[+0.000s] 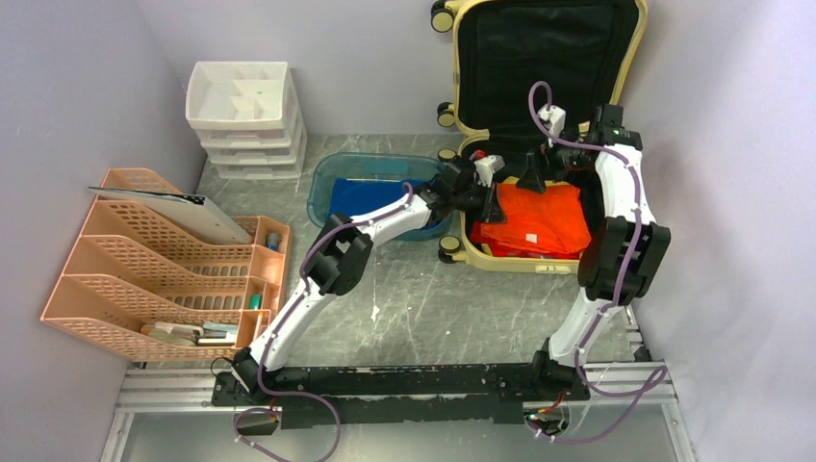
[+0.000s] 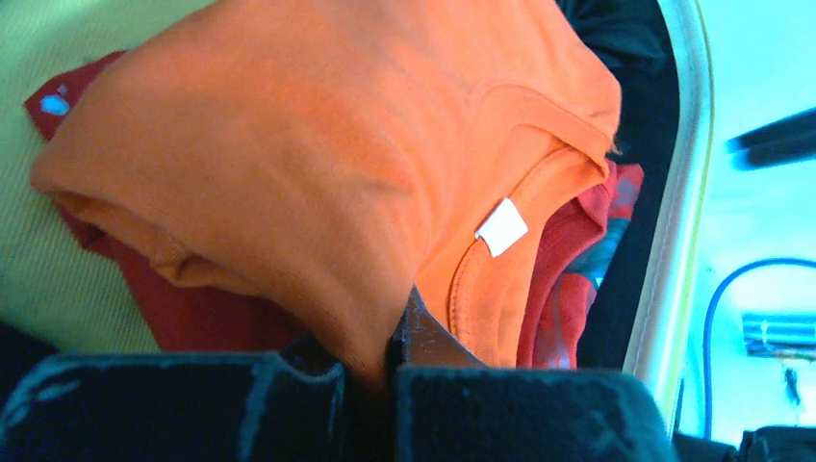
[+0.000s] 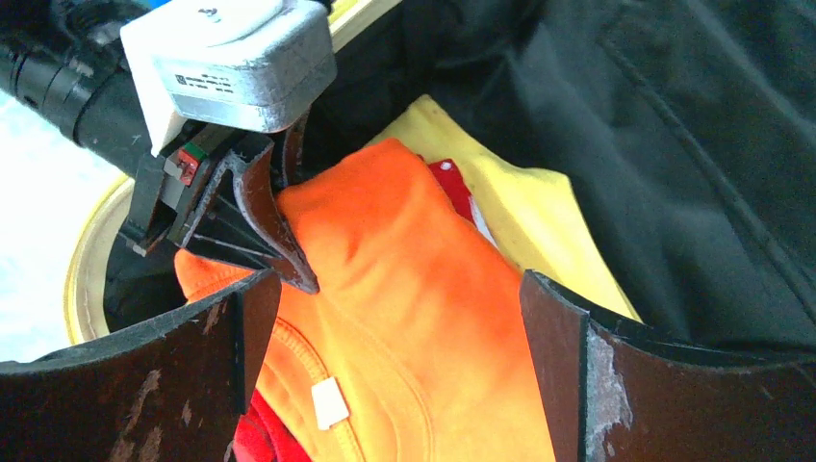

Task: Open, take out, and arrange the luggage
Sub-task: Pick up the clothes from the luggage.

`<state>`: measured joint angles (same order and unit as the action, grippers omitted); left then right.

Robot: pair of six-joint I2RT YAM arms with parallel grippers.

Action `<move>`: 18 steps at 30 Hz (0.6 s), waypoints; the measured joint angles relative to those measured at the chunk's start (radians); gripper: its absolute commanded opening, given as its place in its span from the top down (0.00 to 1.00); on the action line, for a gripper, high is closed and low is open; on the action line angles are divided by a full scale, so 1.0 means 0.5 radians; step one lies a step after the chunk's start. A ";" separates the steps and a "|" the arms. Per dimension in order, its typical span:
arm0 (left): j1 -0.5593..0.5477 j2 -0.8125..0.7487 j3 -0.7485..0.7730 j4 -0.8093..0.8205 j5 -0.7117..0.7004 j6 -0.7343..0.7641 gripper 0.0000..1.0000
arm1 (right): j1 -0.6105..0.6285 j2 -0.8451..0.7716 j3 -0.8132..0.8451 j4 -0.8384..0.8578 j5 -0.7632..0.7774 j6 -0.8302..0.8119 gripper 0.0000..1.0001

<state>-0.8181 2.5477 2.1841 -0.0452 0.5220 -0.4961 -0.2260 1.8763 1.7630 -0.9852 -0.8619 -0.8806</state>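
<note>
The pale yellow luggage [image 1: 520, 262] lies open at the back right, its black-lined lid [image 1: 548, 58] standing against the wall. A folded orange shirt [image 1: 539, 219] lies on top of the clothes in the lower shell. My left gripper [image 2: 390, 361] is shut on a fold of the orange shirt [image 2: 318, 144] near its collar, close to the shell's rim [image 2: 678, 192]. My right gripper [image 3: 399, 298] hangs open just above the same shirt [image 3: 404, 385], one finger on each side of it. A red garment [image 2: 568, 279] and a yellow one [image 3: 529, 212] lie underneath.
A teal tray [image 1: 327, 178] holding blue cloth [image 1: 370, 197] sits just left of the luggage. A white drawer unit [image 1: 245, 120] stands at the back left. A peach file organiser [image 1: 164, 265] runs along the left wall. Walls close in on three sides.
</note>
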 measured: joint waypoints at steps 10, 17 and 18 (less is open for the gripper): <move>0.003 -0.026 0.237 -0.366 -0.301 -0.119 0.95 | -0.009 -0.379 -0.260 0.329 0.242 0.491 0.00; 0.027 -0.186 0.262 -0.600 -0.539 -0.124 0.95 | -0.009 -0.447 -0.362 0.452 0.294 0.611 0.00; 0.031 -0.211 0.262 -0.628 -0.575 -0.127 0.95 | -0.009 -0.447 -0.366 0.457 0.295 0.620 0.00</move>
<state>-0.8024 2.4420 2.3150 -0.3592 0.2344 -0.5594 -0.2306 1.6527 1.5799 -0.7567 -0.7143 -0.5709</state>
